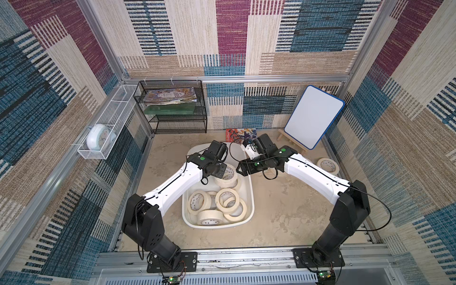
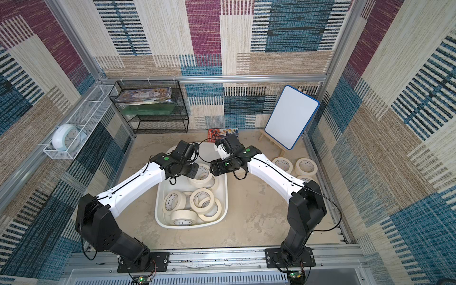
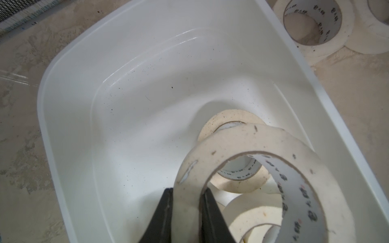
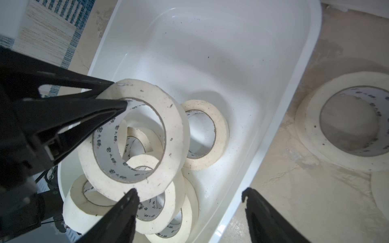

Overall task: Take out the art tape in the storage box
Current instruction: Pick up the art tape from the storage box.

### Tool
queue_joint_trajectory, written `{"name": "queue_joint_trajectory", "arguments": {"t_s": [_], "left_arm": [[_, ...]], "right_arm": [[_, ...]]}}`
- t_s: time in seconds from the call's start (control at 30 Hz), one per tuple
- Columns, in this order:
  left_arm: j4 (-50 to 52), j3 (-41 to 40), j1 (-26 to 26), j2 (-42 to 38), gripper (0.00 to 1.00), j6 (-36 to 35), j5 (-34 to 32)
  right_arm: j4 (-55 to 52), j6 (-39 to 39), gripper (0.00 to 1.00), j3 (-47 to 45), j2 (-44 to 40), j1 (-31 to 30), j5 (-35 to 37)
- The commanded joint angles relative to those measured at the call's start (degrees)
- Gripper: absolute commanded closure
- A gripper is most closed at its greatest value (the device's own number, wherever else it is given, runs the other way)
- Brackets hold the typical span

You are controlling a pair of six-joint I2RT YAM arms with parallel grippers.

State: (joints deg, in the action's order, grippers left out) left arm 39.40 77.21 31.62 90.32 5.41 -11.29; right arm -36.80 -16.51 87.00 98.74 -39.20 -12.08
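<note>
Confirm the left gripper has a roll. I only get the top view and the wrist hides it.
Observer: Yes. In the left wrist view the left gripper is clamped on one art tape roll, one finger inside its core, one outside.
Operator: And the other arm?
Observer: The right gripper is open in the right wrist view, gripping nothing, over the storage box.
Operator: Is it lifted clear?
Observer: Tilted above the other rolls; contact cannot be told.

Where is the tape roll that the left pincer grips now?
Left wrist view: the held roll hangs tilted over the storage box, pinched at its wall by the left pincer, just above the loose rolls.
</note>
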Motion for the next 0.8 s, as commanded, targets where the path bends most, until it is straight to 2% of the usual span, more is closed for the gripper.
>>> {"name": "queue_joint_trajectory", "arguments": {"t_s": [0.0, 0.2, 0.3, 0.33, 0.43, 0.53, 0.57, 0.63, 0.67, 0.73, 0.77], "left_arm": [[-4.72, -0.04, 0.37, -0.67, 1.00, 1.16, -2.87], [-6.03, -0.52, 0.96, -1.28, 1.00, 2.25, -0.62], [-6.48, -1.03, 1.23, -1.71, 1.00, 2.83, -0.06], [-6.79, -1.28, 1.34, -2.01, 1.00, 3.00, 0.15], [-7.92, -2.48, 1.43, -3.07, 1.00, 3.55, 0.57], [-9.84, -4.56, 1.60, -4.78, 0.98, 3.64, 0.54], [-10.56, -5.27, 1.58, -5.41, 0.93, 3.69, 0.69], [-12.01, -6.41, 1.61, -6.72, 0.75, 3.68, 1.13], [-12.35, -6.70, 1.61, -7.22, 0.65, 3.58, 1.54], [-12.77, -7.25, 1.60, -8.26, 0.39, 3.30, 2.76], [-13.03, -7.45, 1.61, -8.77, 0.31, 3.21, 3.33]], "right_arm": [[0.12, -1.24, 0.20, 2.20, 2.64, -1.29, -0.45], [2.11, -1.77, 0.27, 4.67, 6.29, -1.32, -0.23], [2.72, -2.10, 0.38, 5.81, 7.85, -1.32, -0.07], [3.20, -2.28, 0.47, 5.96, 8.13, -1.32, -0.16], [3.49, -2.60, 1.00, 6.74, 8.68, -1.32, -0.10], [2.91, -2.44, 1.00, 7.40, 9.01, -1.31, 1.75], [2.62, -2.32, 1.00, 7.65, 9.27, -1.32, 2.04], [2.34, -2.20, 1.00, 8.16, 9.66, -1.23, 2.33], [2.34, -2.21, 1.00, 8.30, 9.64, -1.26, 2.32], [2.30, -2.20, 1.00, 8.58, 9.77, -1.10, 2.57], [2.18, -2.21, 1.00, 8.83, 9.79, -0.94, 2.75]]}}
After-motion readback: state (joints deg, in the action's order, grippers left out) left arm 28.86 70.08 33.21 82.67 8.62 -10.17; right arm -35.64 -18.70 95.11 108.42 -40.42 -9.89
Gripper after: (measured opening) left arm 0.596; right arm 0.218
